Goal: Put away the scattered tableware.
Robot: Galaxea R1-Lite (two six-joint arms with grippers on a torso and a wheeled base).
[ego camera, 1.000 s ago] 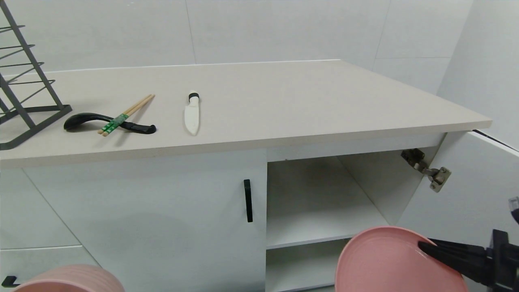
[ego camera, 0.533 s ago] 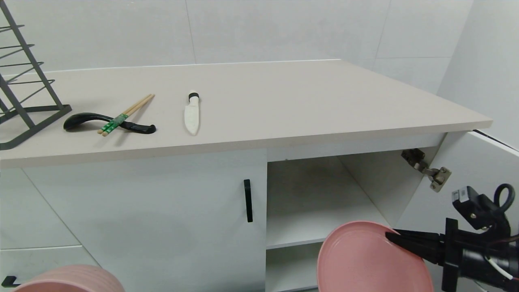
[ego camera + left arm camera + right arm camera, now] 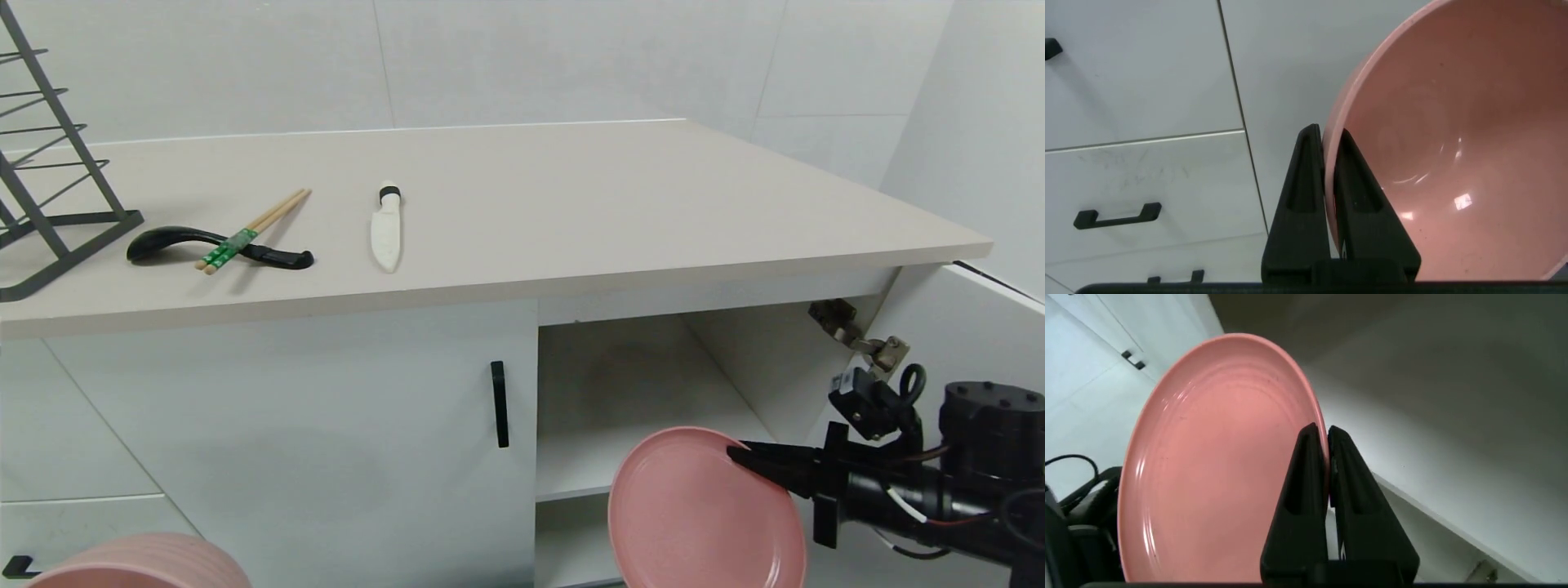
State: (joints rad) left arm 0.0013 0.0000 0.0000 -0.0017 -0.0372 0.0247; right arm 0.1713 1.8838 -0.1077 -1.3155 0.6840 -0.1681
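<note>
Tableware is split between our two arms and the counter. We hold the pink plate on edge in the right gripper, whose fingers are pressed together on the rim, one on each face. The plate hangs tilted just in front of the open cupboard bay, about level with the front lip of its shelf. We judge that it is held by the rim and nearly upright so it can slip through the opening and be set down inside, and the door stands swung wide on the right for the same reason. The left gripper is clamped on the wall of a pink bowl, low on the left and well apart from the plate; we take the bowl as next in line. On the counter lie a white knife and chopsticks crossed over a black spoon, with a wire rack at the far left. From the head view we get the plate's position against the cupboard and the pieces left on the counter. The wrist views add the grips themselves, each pair of fingers pinching a thin rim, and the bowl's hollow inside.
</note>
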